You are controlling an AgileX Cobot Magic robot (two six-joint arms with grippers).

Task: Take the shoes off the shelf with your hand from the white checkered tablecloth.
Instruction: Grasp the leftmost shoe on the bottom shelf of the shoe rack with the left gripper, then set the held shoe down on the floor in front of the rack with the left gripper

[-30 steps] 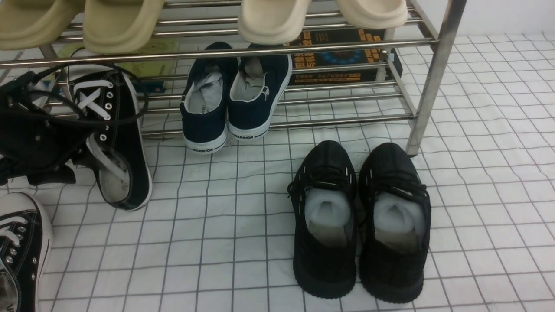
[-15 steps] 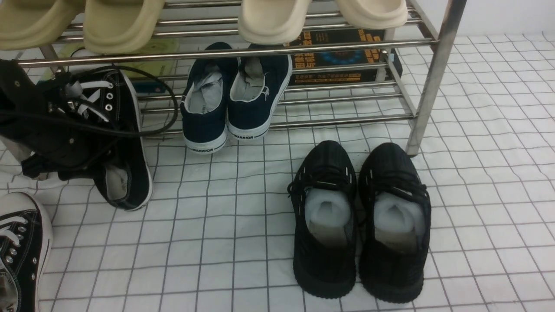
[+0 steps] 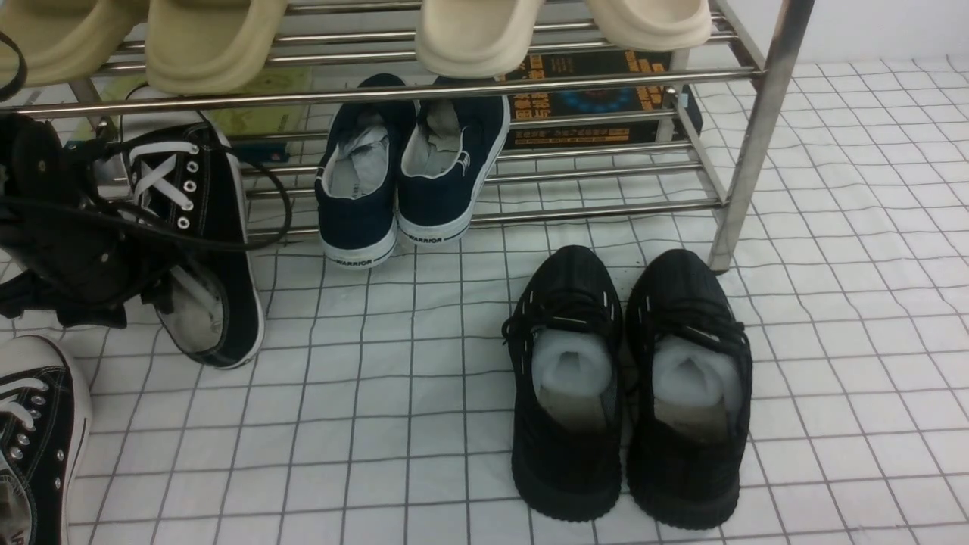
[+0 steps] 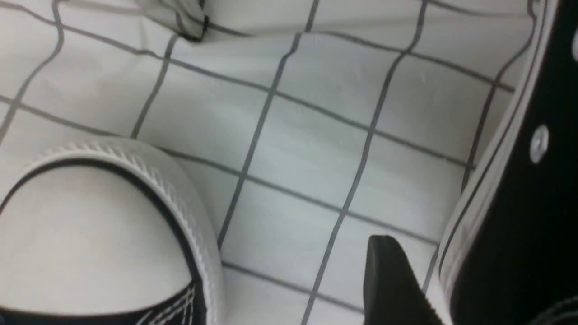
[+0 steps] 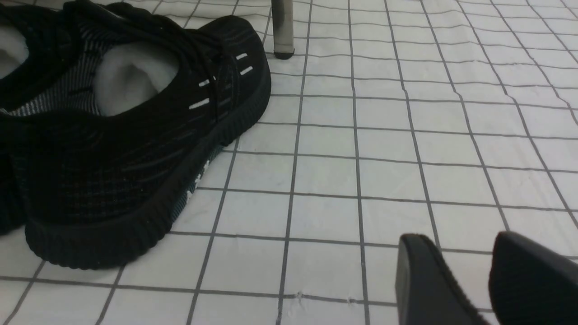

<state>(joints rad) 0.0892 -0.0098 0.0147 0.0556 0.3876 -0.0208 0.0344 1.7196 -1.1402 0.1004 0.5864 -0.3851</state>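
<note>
the left hand (image 3: pixel 76 257), the nearer one, sits tight against the left side of the black shoe (image 3: pixel 204 250), which lies long-ways with its toe pointing into the shelf (image 3: pixel 753 151) and heel on the white checkered tablecloth (image 3: pixel 378 424); i cannot tell if it is grasping.

The black left gripper (image 3: pixel 91 265), its cable looping, overlaps one black canvas sneaker (image 3: pixel 216 250) lying half off the steel shelf (image 3: pixel 757 144); the jaws are hidden. Its mate (image 3: pixel 38 424) and the black knit sneakers (image 3: pixel 628 386) sit on the white checkered tablecloth (image 3: pixel 378 393), while a navy WARRIOR pair (image 3: pixel 409 174) sits on the lower tier.
</note>
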